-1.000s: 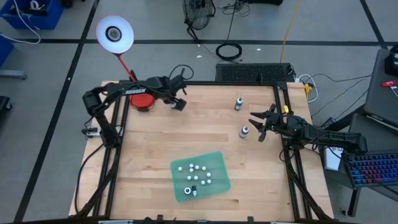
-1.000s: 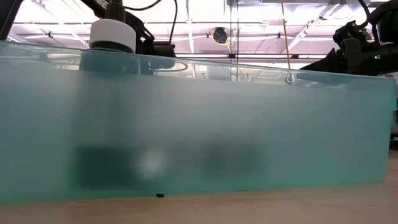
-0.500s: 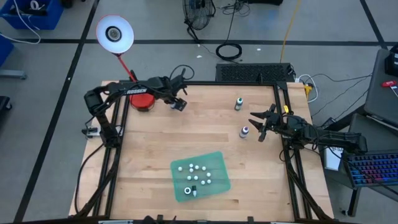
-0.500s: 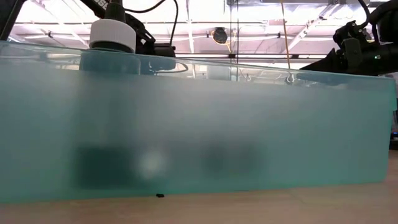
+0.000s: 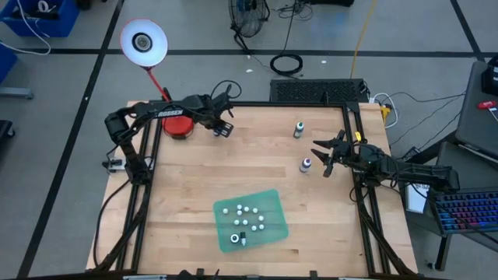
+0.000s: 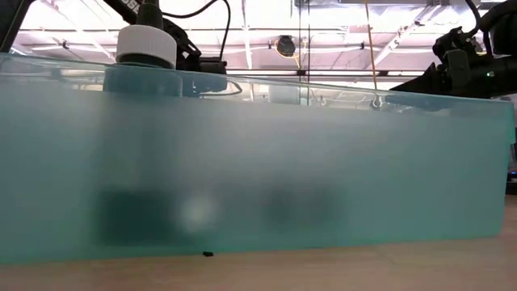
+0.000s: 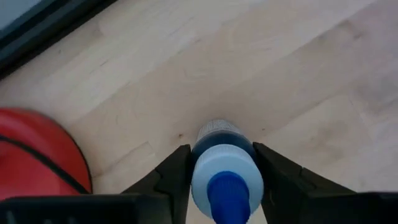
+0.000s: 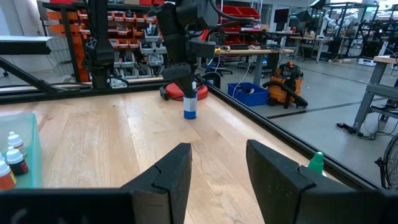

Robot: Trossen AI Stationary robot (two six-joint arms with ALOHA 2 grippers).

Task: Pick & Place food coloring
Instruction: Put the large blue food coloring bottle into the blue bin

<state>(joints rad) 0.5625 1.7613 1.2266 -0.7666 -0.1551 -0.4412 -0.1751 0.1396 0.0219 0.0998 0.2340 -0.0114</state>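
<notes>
Left gripper (image 7: 225, 171) pinched a blue food coloring bottle (image 7: 224, 168) upright near the counter (image 5: 194, 179) for transfer to the tray (image 5: 268, 198); right gripper (image 8: 217, 165) waited, spread.

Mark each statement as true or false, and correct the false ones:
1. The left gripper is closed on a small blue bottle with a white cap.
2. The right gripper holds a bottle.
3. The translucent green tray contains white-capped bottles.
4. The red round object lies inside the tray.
1. True. The left gripper is closed on the small blue bottle with a white cap.
2. False. The right gripper is open and empty. Two small bottles stand near it on the wooden table.
3. True. Several stand in the translucent green tray.
4. False. The red round object lies on the table beside the left gripper, far from the tray.
</notes>
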